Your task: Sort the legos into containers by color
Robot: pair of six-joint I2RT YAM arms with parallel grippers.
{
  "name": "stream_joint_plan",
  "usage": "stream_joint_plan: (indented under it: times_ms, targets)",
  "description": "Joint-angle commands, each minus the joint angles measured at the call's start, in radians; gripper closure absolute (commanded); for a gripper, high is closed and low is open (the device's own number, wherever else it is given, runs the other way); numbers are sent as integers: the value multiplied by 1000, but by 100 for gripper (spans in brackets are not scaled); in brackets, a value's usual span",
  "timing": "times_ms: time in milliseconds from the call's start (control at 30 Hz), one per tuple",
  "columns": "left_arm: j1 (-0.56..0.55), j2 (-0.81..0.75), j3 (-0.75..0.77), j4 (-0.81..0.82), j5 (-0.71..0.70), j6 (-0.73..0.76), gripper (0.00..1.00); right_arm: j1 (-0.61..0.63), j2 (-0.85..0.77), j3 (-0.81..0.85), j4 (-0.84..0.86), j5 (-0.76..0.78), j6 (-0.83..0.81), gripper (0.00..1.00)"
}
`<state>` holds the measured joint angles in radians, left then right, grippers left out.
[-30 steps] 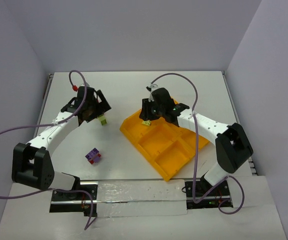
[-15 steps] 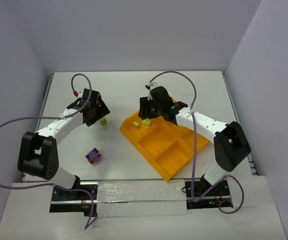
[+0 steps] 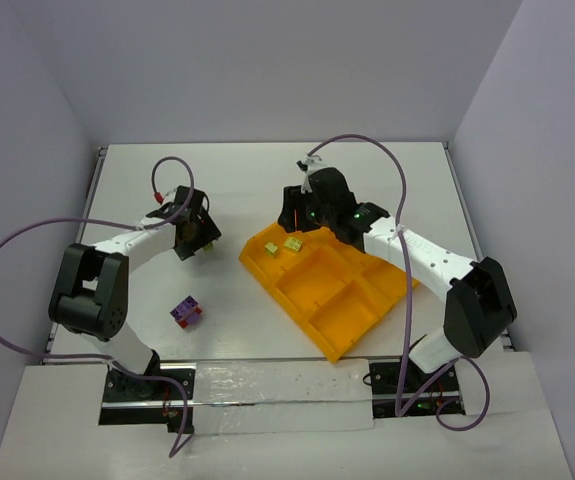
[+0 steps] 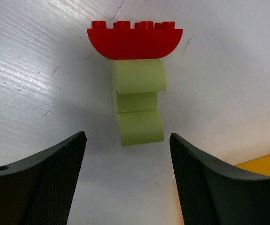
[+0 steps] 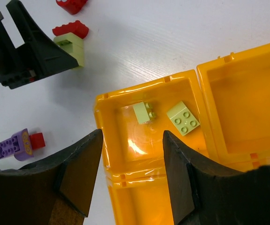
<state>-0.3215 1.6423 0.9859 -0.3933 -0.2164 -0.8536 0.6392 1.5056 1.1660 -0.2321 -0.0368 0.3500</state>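
Two yellow-green legos (image 5: 144, 112) (image 5: 183, 117) lie in the far-left container of the orange-yellow tray (image 3: 362, 310). My right gripper (image 5: 132, 140) hovers open above that container, holding nothing. A yellow-green stack (image 4: 138, 105) topped by a curved red lego (image 4: 135, 40) lies on the table. My left gripper (image 4: 127, 150) is open, with the near end of that stack just between its fingertips and not touched. A purple-and-red clump (image 3: 186, 312) sits on the table near the left arm. In the top view my left gripper (image 3: 195, 235) stands left of the tray and my right gripper (image 3: 302, 215) at its far corner.
Another red lego (image 5: 71, 4) lies just beyond the left gripper's stack. The tray's other containers (image 3: 322, 285) hold nothing that I can see. White walls close in the table on three sides.
My right gripper opened and dropped a yellow-green lego into the far-left container, then drew back. My left gripper came down over the yellow-green and red stack, its jaws narrowing.
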Motion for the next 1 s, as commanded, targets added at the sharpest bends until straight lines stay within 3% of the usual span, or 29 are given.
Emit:
stream_joint_plan:
  times_ms: [0,200,500,567,767,967]
  targets:
    - [-20,40,40,45,-65,22,23,4,-30,13,10,8,-7,38]
    - [-37,99,87,22,-116,53,28,4,-22,21,7,3,-6,38]
    - [-60,120,117,3,-181,66,43,6,-9,34,5,-11,-1,38]
    - [-62,128,127,-4,-176,71,54,8,-7,40,1,-12,1,38]
    - [-82,92,140,-38,-165,85,99,10,-22,41,-1,-9,6,38]
    - [-85,-42,161,-97,-93,119,100,8,-65,31,-5,-3,4,38]
